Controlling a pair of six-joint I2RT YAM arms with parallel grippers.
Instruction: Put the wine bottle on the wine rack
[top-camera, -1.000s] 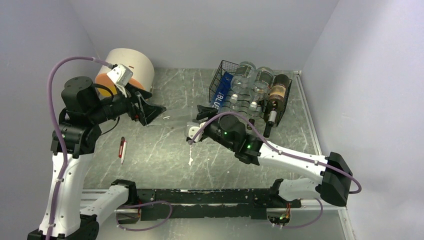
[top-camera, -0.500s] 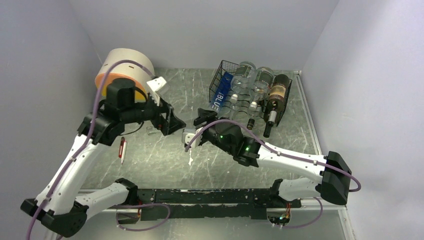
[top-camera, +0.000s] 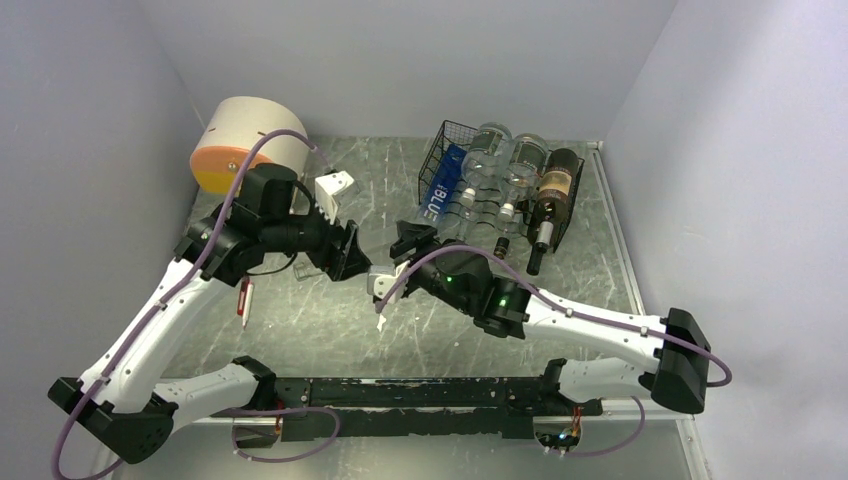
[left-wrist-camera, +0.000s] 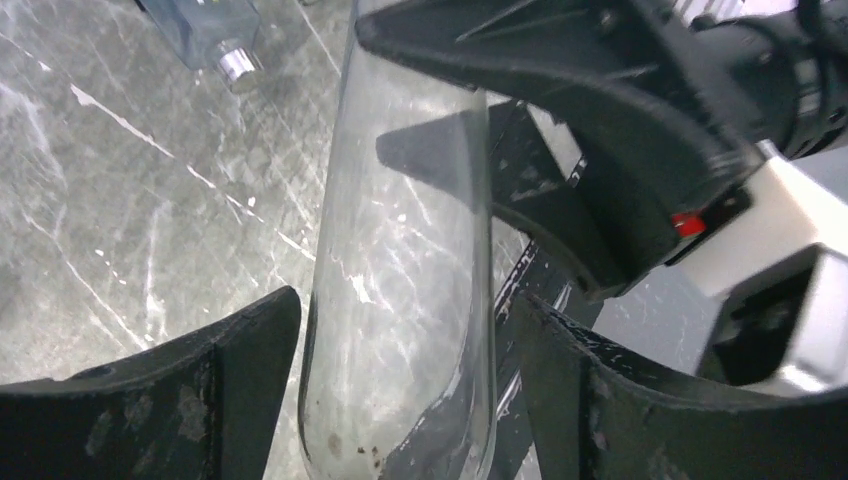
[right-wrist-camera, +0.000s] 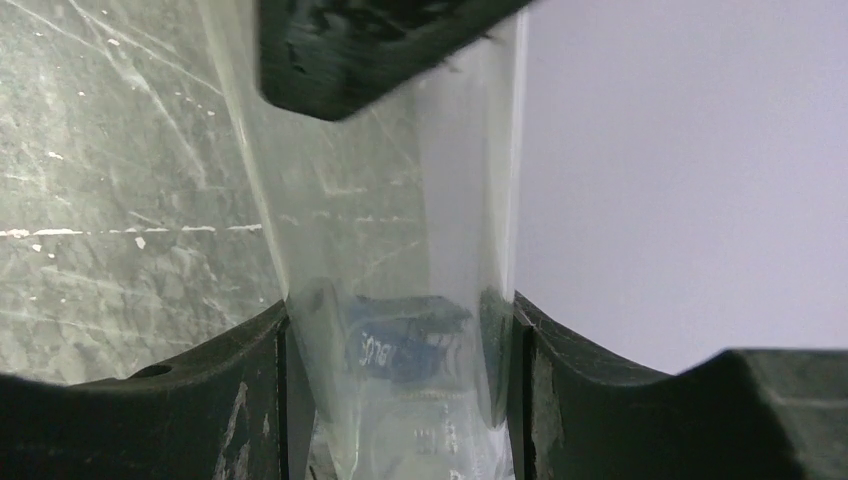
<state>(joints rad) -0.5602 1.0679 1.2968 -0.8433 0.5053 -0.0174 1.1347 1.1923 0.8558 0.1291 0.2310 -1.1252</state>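
Note:
A clear glass wine bottle is clamped between the fingers of my right gripper, which is shut on it above the table's middle. My left gripper straddles the same bottle near its rounded end. Its jaws are open, with a narrow gap showing on the right side. In the top view the two grippers meet nose to nose, left and right, and the bottle barely shows there. The black wire wine rack stands at the back right, holding clear bottles, a blue item and a dark labelled bottle.
A cream cylinder with an orange face lies at the back left. A red pen rests on the table under the left arm. A small clear item with a metal cap lies near the left gripper. Walls close in on three sides.
My left arm swung from beside the cream cylinder rightwards and down to the bottle, and its jaws narrowed around it. My right arm shifted slightly, still holding the bottle.

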